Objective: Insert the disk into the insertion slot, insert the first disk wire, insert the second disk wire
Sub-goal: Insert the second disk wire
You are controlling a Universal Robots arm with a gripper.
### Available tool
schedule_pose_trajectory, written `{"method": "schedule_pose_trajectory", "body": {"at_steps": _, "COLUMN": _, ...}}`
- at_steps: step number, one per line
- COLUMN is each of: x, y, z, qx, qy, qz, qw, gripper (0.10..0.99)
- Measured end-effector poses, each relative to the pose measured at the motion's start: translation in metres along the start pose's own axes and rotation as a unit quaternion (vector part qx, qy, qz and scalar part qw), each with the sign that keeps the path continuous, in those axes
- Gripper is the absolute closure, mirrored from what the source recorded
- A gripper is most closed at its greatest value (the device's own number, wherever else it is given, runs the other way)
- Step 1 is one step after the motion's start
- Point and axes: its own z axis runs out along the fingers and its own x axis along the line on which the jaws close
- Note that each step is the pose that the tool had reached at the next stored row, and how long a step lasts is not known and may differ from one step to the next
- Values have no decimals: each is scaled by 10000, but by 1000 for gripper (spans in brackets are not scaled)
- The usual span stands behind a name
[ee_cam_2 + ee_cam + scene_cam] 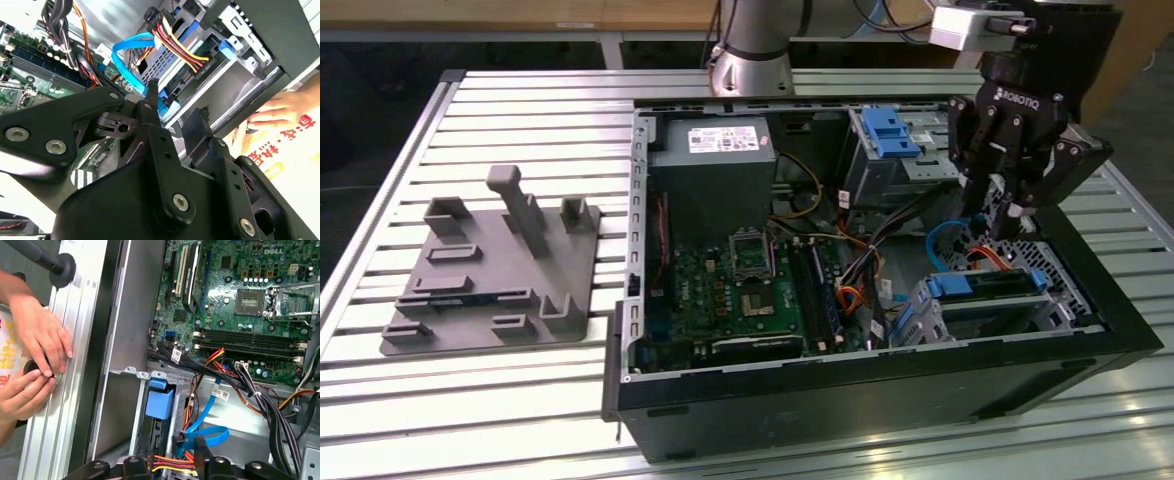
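The disk (991, 298), silver with blue carrier, sits in the insertion slot (1070, 290).

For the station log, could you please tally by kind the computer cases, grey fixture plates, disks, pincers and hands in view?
Computer case: 1
Grey fixture plate: 1
Disk: 1
Pincer: 1
Hands: 2
Total: 6
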Motion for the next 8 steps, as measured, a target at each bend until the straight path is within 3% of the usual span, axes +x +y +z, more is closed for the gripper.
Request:
{"method": "schedule_pose_trajectory", "body": {"at_steps": 3, "x": -15, "y": 10, "z": 11, "qx": 54, "qy": 36, "qz": -1, "qw": 10000, "gripper": 612}}
{"method": "schedule_pose_trajectory", "body": {"at_steps": 8, "x": -56, "y": 35, "z": 6, "qx": 43, "qy": 301, "qz": -9, "qw": 9995, "gripper": 612}}
